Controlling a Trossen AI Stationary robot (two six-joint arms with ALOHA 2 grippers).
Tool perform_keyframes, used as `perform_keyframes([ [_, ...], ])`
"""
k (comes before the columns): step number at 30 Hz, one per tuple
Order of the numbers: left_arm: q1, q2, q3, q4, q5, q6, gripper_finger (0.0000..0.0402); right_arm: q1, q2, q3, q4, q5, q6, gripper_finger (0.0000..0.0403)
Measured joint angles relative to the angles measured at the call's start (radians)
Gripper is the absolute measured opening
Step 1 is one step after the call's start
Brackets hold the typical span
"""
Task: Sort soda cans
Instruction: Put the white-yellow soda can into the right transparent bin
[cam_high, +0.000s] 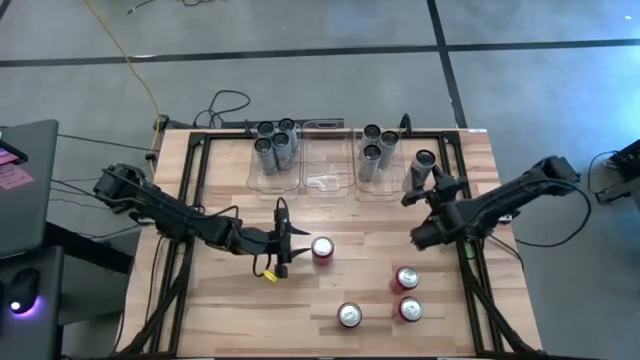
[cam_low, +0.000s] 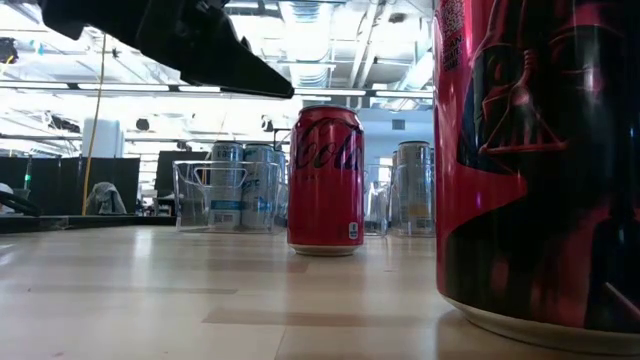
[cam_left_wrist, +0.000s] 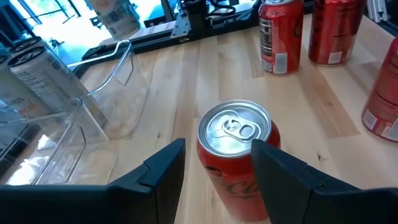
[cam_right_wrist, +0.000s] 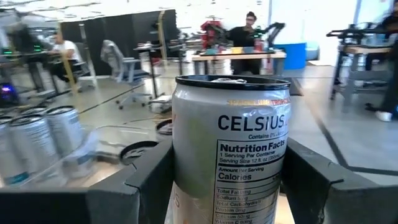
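Several red soda cans stand upright on the wooden table (cam_high: 230, 310). One red can (cam_high: 322, 250) (cam_left_wrist: 239, 155) is just ahead of my left gripper (cam_high: 290, 248) (cam_left_wrist: 216, 158). That gripper is open, tilted slightly down, its fingertips near the can's top and short of it. The other red cans (cam_high: 405, 278) (cam_high: 409, 309) (cam_high: 348, 316) are toward the near right. My right gripper (cam_high: 424, 188) (cam_right_wrist: 227, 171) is shut on a silver can (cam_high: 424, 160) (cam_right_wrist: 230, 143) beside the right bin (cam_high: 390, 192). My right gripper pinches the silver can by two opposite sides of its wall (cam_right_wrist: 186, 180), below the rim, between its two fingers. The fingers come level from the table's near right. The can stands upright in the hold. It is lifted clear of the table.
Three clear bins line the far edge. The left bin (cam_high: 252, 182) holds several silver cans (cam_high: 275, 145), the middle bin (cam_high: 325, 185) holds none, and the right bin holds three (cam_high: 378, 148). A large dark-red can (cam_low: 540, 160) fills the low view's right side.
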Motion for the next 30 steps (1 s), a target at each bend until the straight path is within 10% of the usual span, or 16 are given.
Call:
perform_keyframes([
  [13,0.0,0.0,0.0,-0.01,0.0,0.037,0.0178,-0.141,0.0,0.053,0.634,0.0,-0.764,0.0255],
  [30,0.0,0.0,0.0,-0.054,0.001,0.024,0.0178,-0.281,0.197,0.068,0.884,-0.055,-0.878,0.0255],
])
